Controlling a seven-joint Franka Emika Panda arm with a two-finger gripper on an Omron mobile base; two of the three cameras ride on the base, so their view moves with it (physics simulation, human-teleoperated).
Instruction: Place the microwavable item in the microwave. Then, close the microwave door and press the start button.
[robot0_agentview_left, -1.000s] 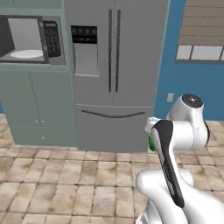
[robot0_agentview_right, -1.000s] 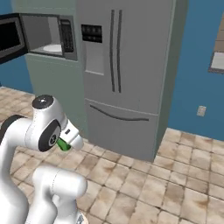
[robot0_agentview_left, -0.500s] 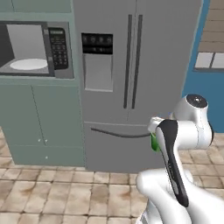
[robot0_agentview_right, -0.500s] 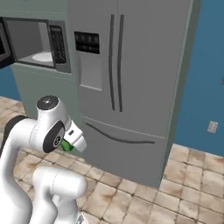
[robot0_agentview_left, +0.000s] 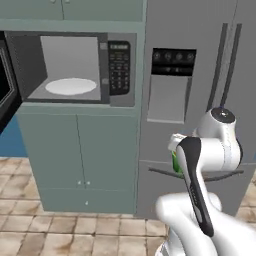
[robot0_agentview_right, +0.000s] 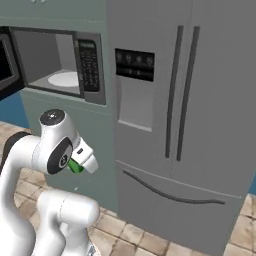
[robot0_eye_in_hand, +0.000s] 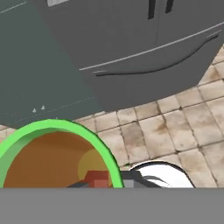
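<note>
In the pincer (robot0_agentview_right: 79, 165), gripped, sits the round glossy green cup (robot0_eye_in_hand: 52, 157) with brown contents, above stone tiles (robot0_eye_in_hand: 175, 127)

You've got the microwave (robot0_agentview_left: 70, 70) set above the lower cabinet (robot0_agentview_left: 77, 160), its door (robot0_agentview_left: 6, 82) swung out to the left, turntable plate (robot0_agentview_left: 70, 86) inside, keypad panel (robot0_agentview_left: 119, 67) on its right. The fridge (robot0_agentview_right: 185, 115) stands just right of it. The cup (robot0_eye_in_hand: 52, 157) sits low at the arm's end, before the fridge, above the tiled floor (robot0_eye_in_hand: 175, 127).
</note>
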